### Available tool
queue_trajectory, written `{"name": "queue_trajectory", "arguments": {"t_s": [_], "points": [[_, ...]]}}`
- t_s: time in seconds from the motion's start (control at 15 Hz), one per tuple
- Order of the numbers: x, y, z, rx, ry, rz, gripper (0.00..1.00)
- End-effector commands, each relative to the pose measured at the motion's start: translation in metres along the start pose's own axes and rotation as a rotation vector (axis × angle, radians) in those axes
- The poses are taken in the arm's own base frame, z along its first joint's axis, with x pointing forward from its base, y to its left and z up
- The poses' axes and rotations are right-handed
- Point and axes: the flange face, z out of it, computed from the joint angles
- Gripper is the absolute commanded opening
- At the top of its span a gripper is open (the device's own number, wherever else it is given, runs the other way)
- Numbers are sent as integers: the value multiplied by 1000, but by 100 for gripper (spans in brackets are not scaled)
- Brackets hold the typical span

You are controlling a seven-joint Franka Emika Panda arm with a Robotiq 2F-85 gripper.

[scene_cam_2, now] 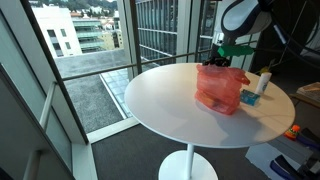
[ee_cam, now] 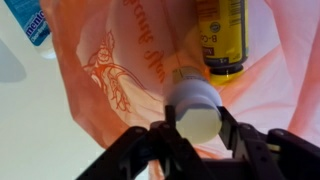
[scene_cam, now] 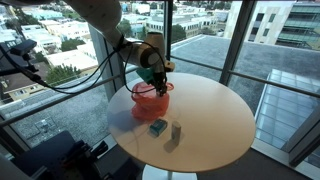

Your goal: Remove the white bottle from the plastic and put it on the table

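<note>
The gripper (ee_cam: pixel 195 128) pinches the seemingly light, rigid white bottle (ee_cam: pixel 192 98) by its smooth cap, inside the limp plastic (ee_cam: pixel 110 70).

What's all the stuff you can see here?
table: one, light tan, round.
plastic: one, see-through red-orange, on the table.
white bottle: one, white, in the plastic, held in the gripper.
yellow bottle: one, yellow, dark label, in the plastic.
teal block: one, teal, on the table near the plastic.
grey upright thing: one, grey, beside the teal block.
windows: several, clear, behind the table.
gripper: one, black, closed on the white bottle.
</note>
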Motion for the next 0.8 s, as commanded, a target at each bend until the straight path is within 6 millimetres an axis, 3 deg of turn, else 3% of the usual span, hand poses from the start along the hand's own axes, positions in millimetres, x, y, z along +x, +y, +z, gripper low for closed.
{"name": "queue_trajectory", "arguments": {"t_s": [0.0, 0.73], "points": [[9, -7, -22, -10, 16, 17, 19], [24, -10, -77, -4, 16, 32, 19]]}}
